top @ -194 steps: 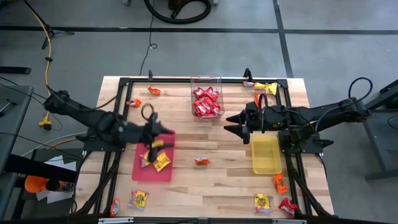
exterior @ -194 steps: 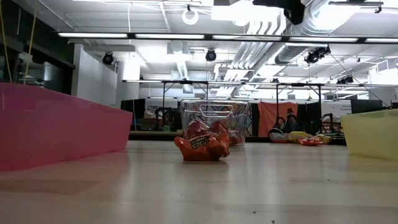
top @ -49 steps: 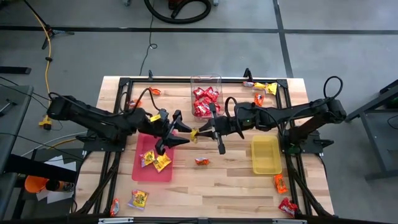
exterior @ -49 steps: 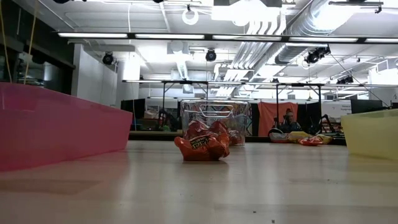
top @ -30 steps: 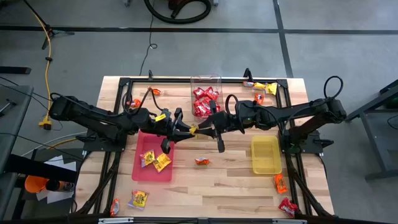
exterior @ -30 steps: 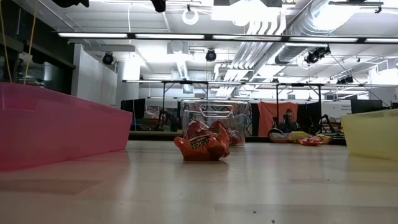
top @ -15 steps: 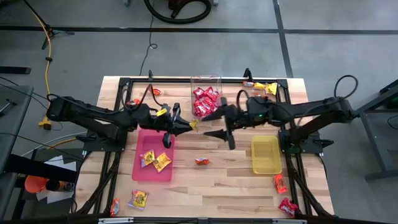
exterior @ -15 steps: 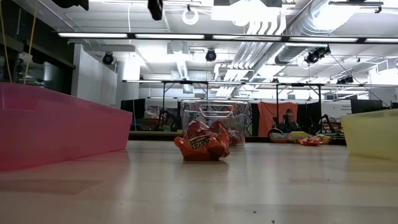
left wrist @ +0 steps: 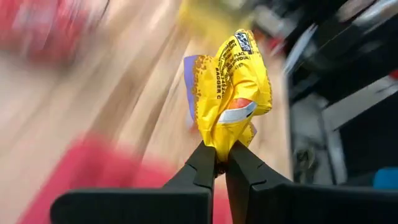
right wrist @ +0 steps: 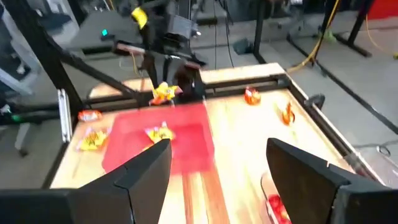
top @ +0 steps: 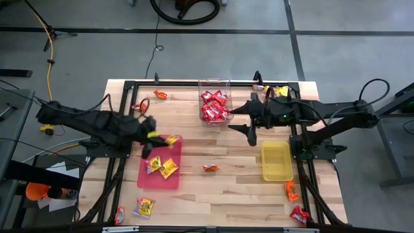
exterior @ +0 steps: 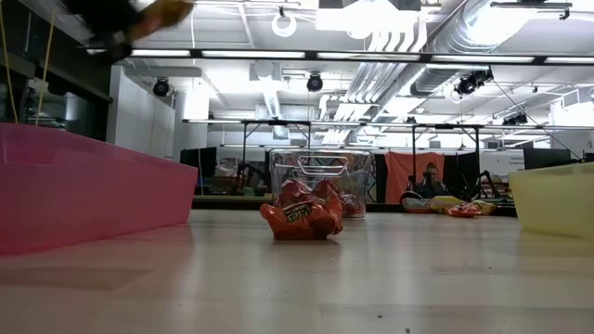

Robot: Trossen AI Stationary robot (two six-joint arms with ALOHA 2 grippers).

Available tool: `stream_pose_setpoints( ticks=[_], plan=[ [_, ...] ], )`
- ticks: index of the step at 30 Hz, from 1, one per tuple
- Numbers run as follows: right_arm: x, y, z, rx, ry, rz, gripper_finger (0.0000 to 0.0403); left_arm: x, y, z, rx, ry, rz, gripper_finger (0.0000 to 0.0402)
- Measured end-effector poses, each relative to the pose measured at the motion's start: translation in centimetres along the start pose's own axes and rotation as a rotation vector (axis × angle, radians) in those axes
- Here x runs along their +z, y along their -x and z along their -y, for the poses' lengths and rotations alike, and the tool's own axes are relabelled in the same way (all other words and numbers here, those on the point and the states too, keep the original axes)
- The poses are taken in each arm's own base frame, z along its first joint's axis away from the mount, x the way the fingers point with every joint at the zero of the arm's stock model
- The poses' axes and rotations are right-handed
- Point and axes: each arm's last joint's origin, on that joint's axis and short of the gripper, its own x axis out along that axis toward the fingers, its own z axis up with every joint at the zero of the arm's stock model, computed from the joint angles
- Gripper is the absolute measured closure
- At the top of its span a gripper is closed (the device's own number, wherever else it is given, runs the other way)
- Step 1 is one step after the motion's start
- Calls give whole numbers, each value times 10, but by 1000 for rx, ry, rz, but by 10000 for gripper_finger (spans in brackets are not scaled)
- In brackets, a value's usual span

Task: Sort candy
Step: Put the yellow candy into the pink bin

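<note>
Overhead, I see the wooden table [top: 213,188] on grey floor, with the pink tray [top: 173,175] as my landmark. My left gripper [top: 169,140] hangs over that tray's far edge, clamped on a yellow candy [top: 172,140]; two more packets lie in the tray. My right gripper [top: 243,120], jaws apart, sits well right of it, beside the clear tub [top: 214,84]. At table level, an orange candy [exterior: 302,211] lies right of the tray, a workshop with ceiling lights behind. My left wrist camera shows the fingers pinching the yellow wrapper. My right wrist camera looks between spread fingers [right wrist: 146,168] toward the tray.
</note>
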Motion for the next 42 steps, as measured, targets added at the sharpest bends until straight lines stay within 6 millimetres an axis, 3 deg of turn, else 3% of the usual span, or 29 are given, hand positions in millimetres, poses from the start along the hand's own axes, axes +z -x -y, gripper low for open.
stream_pose_setpoints(
  ticks=[4,9,17,23,27,32,36,42],
  plan=[
    [-7,-7,-1,-9,7,-59,143,-25,8,0,102,60,-149,401],
    [-10,-12,-1,-12,11,-84,144,-36,-3,5,154,-38,-230,396],
    [-10,-14,-1,-14,13,-86,143,-45,-23,1,272,-46,-395,301],
    [-10,-14,-1,-17,13,-86,143,-29,-14,11,249,-56,-370,214],
    [-10,-14,-1,-17,13,-86,143,-13,0,21,226,-42,-334,181],
    [-10,-14,-1,-17,15,-85,143,19,24,43,90,-14,-226,171],
    [-10,-14,-1,-16,52,-86,143,47,43,58,48,-52,-37,171],
    [-14,-13,2,-125,-30,-113,143,69,50,68,70,-131,228,172]
  ],
)
